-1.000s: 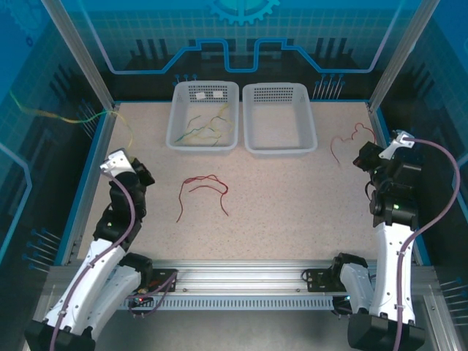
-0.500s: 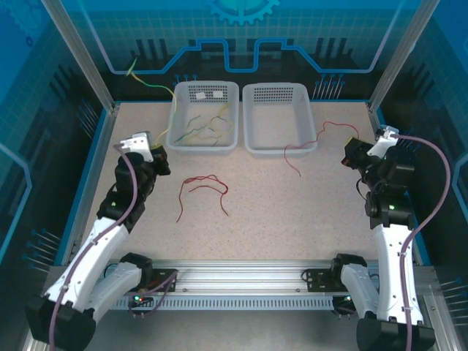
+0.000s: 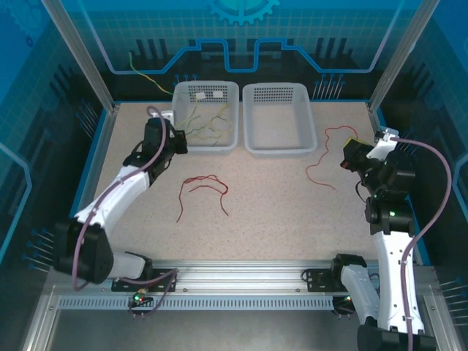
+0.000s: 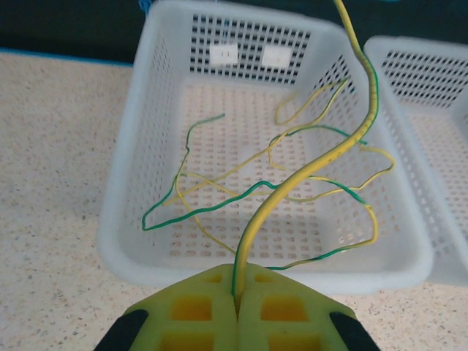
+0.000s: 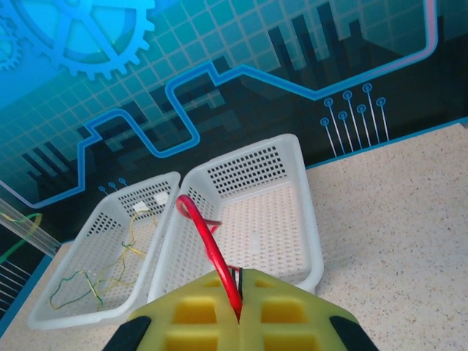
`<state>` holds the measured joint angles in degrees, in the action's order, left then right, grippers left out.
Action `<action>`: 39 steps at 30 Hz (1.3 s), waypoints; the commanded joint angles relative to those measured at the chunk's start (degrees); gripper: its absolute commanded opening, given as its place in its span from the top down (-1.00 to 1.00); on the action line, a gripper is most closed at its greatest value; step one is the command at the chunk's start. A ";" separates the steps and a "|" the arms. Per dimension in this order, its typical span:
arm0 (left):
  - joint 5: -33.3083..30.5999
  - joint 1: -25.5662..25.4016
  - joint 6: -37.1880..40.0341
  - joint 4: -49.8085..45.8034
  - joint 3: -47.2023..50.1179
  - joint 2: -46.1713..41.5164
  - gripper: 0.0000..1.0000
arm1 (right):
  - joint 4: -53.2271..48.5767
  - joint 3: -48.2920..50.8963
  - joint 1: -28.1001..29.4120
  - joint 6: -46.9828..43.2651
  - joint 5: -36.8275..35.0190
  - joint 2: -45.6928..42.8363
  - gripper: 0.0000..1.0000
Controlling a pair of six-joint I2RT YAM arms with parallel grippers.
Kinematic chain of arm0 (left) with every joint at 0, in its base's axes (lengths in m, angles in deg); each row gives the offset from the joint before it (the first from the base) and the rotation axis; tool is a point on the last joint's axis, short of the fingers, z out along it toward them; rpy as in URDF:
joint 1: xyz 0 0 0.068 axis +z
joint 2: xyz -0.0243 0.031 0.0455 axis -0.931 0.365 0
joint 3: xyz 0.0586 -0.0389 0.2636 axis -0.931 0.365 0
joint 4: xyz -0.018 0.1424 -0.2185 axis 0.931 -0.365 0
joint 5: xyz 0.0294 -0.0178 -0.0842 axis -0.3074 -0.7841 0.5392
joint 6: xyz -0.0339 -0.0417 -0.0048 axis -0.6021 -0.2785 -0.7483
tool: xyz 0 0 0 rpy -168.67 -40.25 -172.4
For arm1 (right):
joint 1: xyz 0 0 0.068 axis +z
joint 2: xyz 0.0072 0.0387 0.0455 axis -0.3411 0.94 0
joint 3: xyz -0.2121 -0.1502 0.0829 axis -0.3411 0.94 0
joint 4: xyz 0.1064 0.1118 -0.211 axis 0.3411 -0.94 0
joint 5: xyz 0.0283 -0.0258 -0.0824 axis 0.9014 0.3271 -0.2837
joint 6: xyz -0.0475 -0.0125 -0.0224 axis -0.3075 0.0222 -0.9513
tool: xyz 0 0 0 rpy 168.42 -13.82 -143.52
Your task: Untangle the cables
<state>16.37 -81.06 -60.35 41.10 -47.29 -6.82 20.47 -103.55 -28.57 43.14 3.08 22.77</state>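
The left gripper [image 4: 238,281] is standing with its jaws pressed fully together, pinching the end of a yellow-green cable [image 4: 278,194] in the seam between its pads. It is hovering at the near left corner of the left basket [image 3: 205,88], and the cable is rising from the pads, passing over the basket and reaching up towards the far left wall. More yellow-green cables [image 3: 208,130] are lying loosely crossed on the floor of that basket.

The right gripper [image 5: 240,285] is likewise clamping its jaws tight, holding a red cable [image 5: 212,252] that is curling up and to the left out of the seam. In the overhead view this gripper is sitting at the right side of the table [image 3: 278,212], just to the right of the right basket [image 3: 274,93], and the red cable is trailing down in a wavy line between the basket and the gripper.

Against the earlier frames, the left gripper is now sitting farther and more to the right, having gone from the left edge of the table up to the basket's corner, and its cable is no longer stretching out leftwards. The right gripper is sitting a little to the left of where it was a second ago, and the red cable is no longer draping over the right basket's near right corner as it was half a second ago. The loose red cable [image 3: 205,178] in the middle of the table is lying just as before
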 commanded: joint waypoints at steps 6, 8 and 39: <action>7.71 0.17 0.82 -9.73 -13.81 16.17 1.00 | -0.18 0.60 0.77 -1.16 -0.99 -2.79 1.00; 8.18 0.08 0.83 -12.42 -17.56 19.55 1.00 | -0.21 0.60 0.75 -1.20 -0.95 -2.76 1.00; 10.32 0.25 7.29 -41.53 -62.90 54.44 0.89 | -1.75 -1.25 0.93 -1.86 1.75 -1.39 1.00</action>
<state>24.81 -80.80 -54.23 -2.36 -111.64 53.46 18.70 -102.40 -28.55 41.65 2.73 20.80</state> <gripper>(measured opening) 0.061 0.051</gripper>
